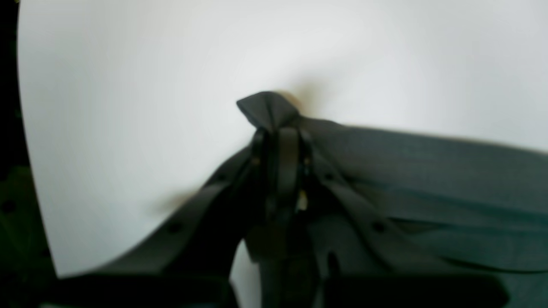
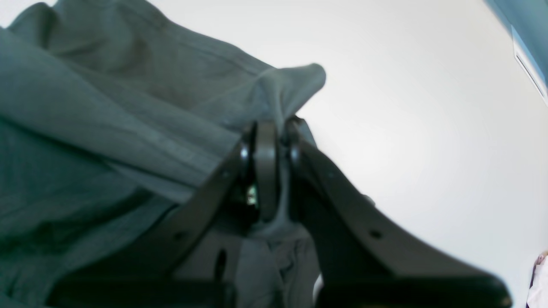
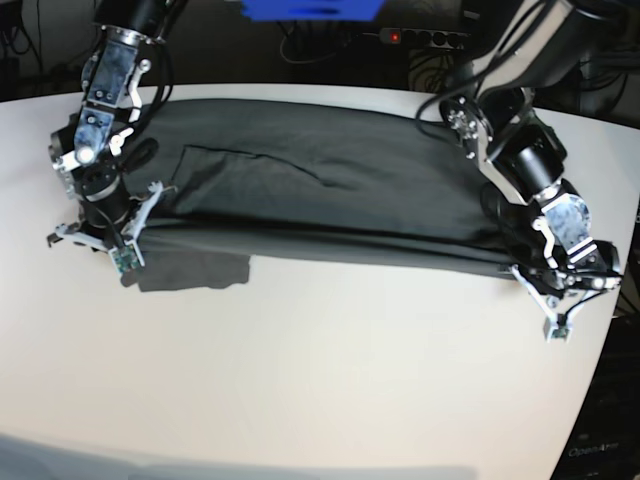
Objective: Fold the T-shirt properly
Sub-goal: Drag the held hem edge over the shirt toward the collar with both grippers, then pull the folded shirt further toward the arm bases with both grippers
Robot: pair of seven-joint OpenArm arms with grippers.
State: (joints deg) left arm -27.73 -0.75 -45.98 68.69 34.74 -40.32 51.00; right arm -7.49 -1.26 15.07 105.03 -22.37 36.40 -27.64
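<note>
Your left claw [image 1: 280, 132] and right claw [image 2: 274, 132] each pinch an end of the shirt [image 3: 330, 195], which stretches on the table [image 3: 320, 380] lengthwise between them, the right claw higher.

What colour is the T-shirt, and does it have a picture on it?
The T-shirt is plain dark grey, with no picture showing. The base view shows it best.

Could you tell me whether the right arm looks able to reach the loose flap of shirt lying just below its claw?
Probably not yet: the right claw is shut on the T-shirt edge, though the flap lies bare beside it.
</note>
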